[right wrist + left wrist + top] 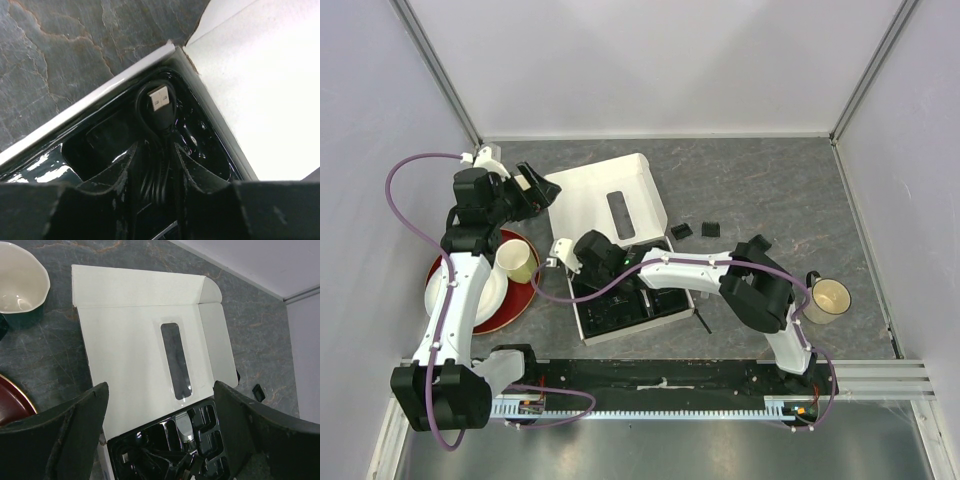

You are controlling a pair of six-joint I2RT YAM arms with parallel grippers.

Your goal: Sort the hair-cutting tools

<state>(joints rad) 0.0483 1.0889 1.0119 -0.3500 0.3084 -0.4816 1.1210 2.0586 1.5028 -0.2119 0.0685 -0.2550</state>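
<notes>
One USB plug [159, 97], right-wrist view only

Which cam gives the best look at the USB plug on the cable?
Right wrist: the USB plug is centred and close, its cable between the fingers of the right claw. Top external: the right arm covers it. Left wrist: only part of the black tray shows, no plug discernible.

Grey table [770, 190] — box [590, 195], red plate [523, 301], mug [828, 298], 3 comb guards [681, 231]
</notes>
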